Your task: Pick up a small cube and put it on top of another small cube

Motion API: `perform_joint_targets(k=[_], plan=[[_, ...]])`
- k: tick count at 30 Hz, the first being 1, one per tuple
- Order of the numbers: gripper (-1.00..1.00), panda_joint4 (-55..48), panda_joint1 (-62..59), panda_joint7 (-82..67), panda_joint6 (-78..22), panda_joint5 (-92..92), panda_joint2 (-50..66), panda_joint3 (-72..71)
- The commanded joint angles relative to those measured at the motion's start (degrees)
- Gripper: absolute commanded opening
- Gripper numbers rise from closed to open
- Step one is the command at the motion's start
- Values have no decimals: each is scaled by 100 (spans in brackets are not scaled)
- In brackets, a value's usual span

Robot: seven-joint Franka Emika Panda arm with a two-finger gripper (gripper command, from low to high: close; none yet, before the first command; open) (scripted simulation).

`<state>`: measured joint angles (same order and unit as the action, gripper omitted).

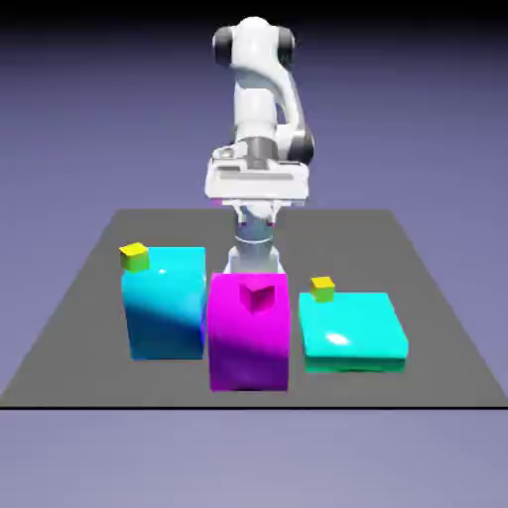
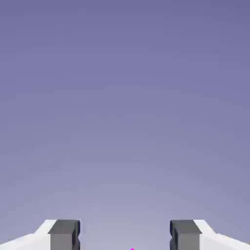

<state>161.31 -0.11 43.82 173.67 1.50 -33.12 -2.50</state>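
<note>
The other small cube (image 1: 260, 295), tiny and magenta-pink with darker faces, sits on top of the big magenta block (image 1: 248, 337) at the front middle. The small blue-violet cube does not show in either view. My gripper (image 2: 125, 237) is open: in the hand view its grey fingertips (image 2: 64, 234) stand far apart with only the plain backdrop between them. A sliver of magenta (image 2: 131, 248) shows at that view's bottom edge. In the exterior view the white hand (image 1: 256, 184) hangs high, behind and above the magenta block.
A tall cyan block (image 1: 164, 308) stands at the exterior view's left with a tiny yellow cube (image 1: 134, 257) on its top. A low cyan slab (image 1: 355, 332) lies at the right with another tiny yellow cube (image 1: 321, 289) on its far edge. All stand on a dark grey mat (image 1: 437, 327).
</note>
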Motion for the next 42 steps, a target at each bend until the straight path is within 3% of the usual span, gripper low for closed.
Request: perform_joint_targets(k=[1,42], plan=[[0,26,-66,114,-28,125,-39,-208],[0,1075,-2779,4763,-1184,5231,-1620,-8721]])
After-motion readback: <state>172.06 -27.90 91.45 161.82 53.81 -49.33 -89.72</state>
